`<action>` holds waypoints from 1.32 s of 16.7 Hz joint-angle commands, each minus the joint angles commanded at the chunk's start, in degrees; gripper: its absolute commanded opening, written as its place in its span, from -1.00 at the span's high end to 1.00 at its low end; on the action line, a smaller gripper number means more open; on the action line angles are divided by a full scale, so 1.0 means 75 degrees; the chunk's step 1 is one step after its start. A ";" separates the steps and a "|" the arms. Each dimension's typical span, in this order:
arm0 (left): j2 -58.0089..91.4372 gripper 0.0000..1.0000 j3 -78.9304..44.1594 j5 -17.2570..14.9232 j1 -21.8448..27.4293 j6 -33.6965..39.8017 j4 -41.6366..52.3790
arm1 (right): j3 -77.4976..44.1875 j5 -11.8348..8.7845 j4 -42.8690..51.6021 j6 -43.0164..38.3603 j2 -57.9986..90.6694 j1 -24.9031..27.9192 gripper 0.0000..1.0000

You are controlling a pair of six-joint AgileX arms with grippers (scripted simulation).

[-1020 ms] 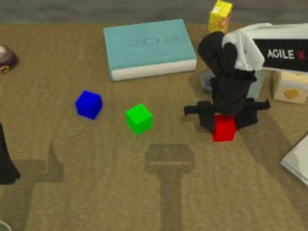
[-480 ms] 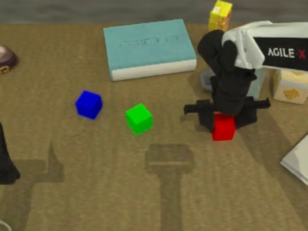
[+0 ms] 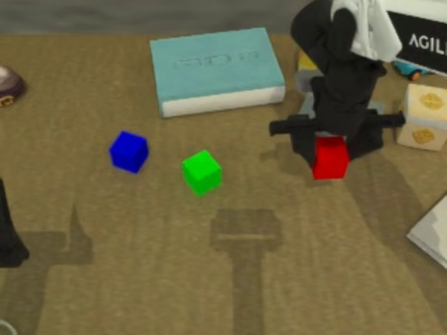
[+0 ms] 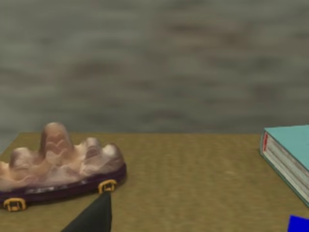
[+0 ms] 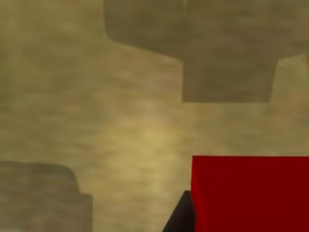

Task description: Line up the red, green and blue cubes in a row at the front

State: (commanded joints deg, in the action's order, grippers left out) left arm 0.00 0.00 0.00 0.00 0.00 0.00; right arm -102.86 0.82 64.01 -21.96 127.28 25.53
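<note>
Tan woven-look tabletop [image 3: 140,279]; light-blue book [image 3: 216,70] lying flat at rear centre; blue cube [image 3: 128,151] left of centre, green cube [image 3: 202,172] near it to right, apart; cream box with gold emblems [image 3: 423,116] at right edge; white flat item [image 3: 431,230] at right edge nearer front; rock ornament on purple base [image 4: 58,162] at far left.

Bare table [image 3: 314,265] before green cube [image 3: 202,172]
</note>
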 joint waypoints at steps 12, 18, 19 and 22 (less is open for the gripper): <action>0.0000 -1.00 0.0000 0.0000 0.0000 0.0000 0.0000 | -0.0863 0.0059 0.0633 -0.2900 0.0426 0.2543 1.00; 0.0000 -1.00 0.0000 0.0000 0.0000 0.0000 0.0000 | -0.1366 0.0094 0.1000 -0.4937 0.0476 0.4440 1.00; 0.0000 -1.00 0.0000 0.0000 0.0000 0.0000 0.0000 | -0.1376 0.0097 0.1005 -0.4996 0.0463 0.4498 1.00; 0.0000 -1.00 0.0000 0.0000 0.0000 0.0000 0.0000 | -0.1376 0.0097 0.1005 -0.4996 0.0463 0.4498 1.00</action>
State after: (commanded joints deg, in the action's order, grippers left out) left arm 0.00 0.00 0.00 0.00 0.00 0.00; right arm -113.18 1.55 71.55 -59.42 130.75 59.26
